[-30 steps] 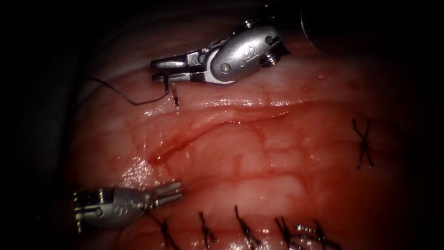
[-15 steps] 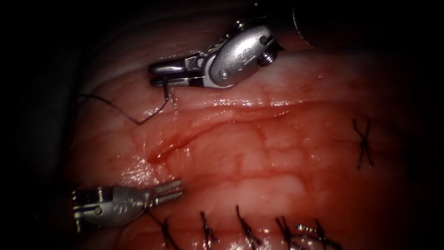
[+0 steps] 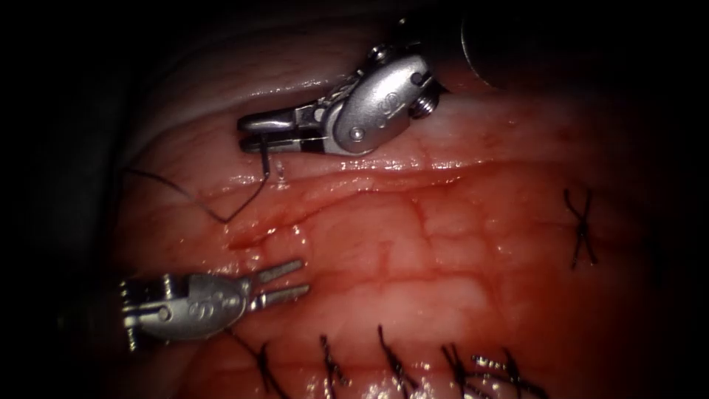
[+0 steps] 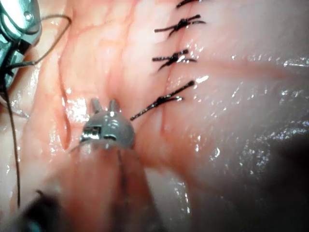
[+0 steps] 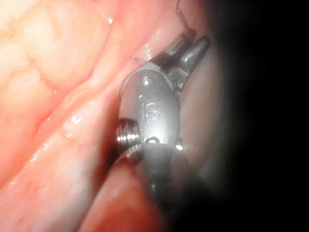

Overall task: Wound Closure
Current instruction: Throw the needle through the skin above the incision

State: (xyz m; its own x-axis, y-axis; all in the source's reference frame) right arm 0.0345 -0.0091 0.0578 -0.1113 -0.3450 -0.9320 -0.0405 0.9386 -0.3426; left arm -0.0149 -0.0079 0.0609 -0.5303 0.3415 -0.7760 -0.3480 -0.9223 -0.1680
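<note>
Parted and empty, the two slim steel jaws of the left arm's tool [image 3: 284,281] are seen hovering over the glistening pink tissue [image 3: 458,258], just below the left end of the shallow reddish cut [image 3: 332,203]; since a second ago the tool has been moved up toward the cut and its jaws spread wider. The jaws of the right arm's silver needle driver [image 3: 255,133] are clamped on the thin curved metal needle [image 3: 267,159] close to its thread end. The needle hangs down from the jaws, with its lower part at the upper edge of the cut near a bright glint; whether the tip has entered the tissue cannot be told. A fine dark thread [image 3: 192,196] trails from the needle out to the left across the tissue. Dark knotted stitches [image 3: 388,362] lie in a row along the lower part of the tissue, with one crossed stitch [image 3: 581,229] at the right. The step in hand is judged to be the placing of the needle for a bite; a firm hold near the needle's thread end is called for.
</note>
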